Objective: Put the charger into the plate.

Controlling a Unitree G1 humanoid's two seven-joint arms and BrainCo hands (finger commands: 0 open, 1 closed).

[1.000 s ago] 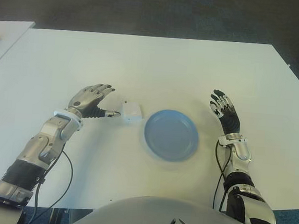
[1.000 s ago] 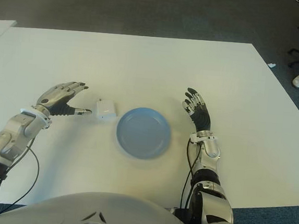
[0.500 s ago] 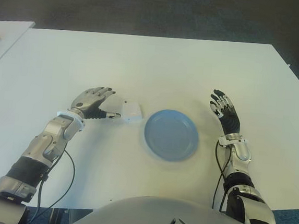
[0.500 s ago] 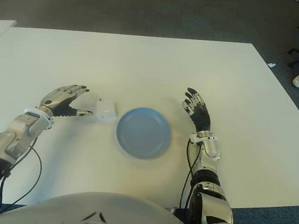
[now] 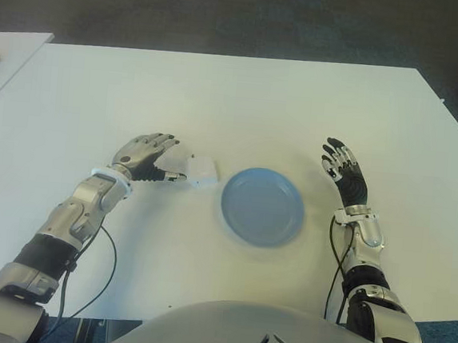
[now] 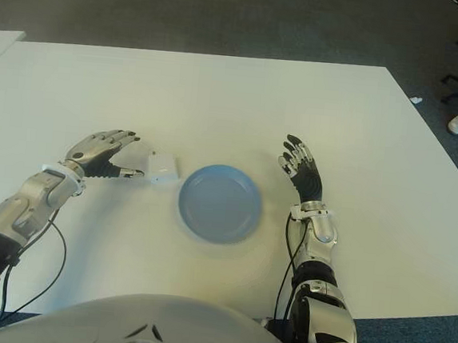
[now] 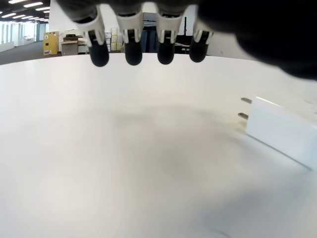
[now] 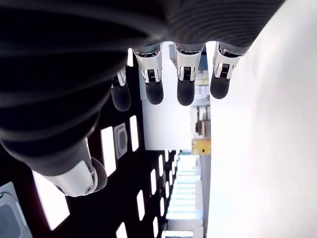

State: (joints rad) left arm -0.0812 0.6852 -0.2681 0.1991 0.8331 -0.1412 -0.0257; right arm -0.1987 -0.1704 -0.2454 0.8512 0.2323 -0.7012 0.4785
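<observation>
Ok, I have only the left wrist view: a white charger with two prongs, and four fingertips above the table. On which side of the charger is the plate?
Observer: The blue plate lies on the table just to the charger's right, with a narrow strip of bare table between them.
Operator: How does the left hand stand to the charger?
Observer: The left hand is at the charger's left side, thumb tip close to it; I cannot tell if they touch.
Operator: And the right hand?
Observer: The right hand shows to the right of the plate, fingers spread, holding nothing.
</observation>
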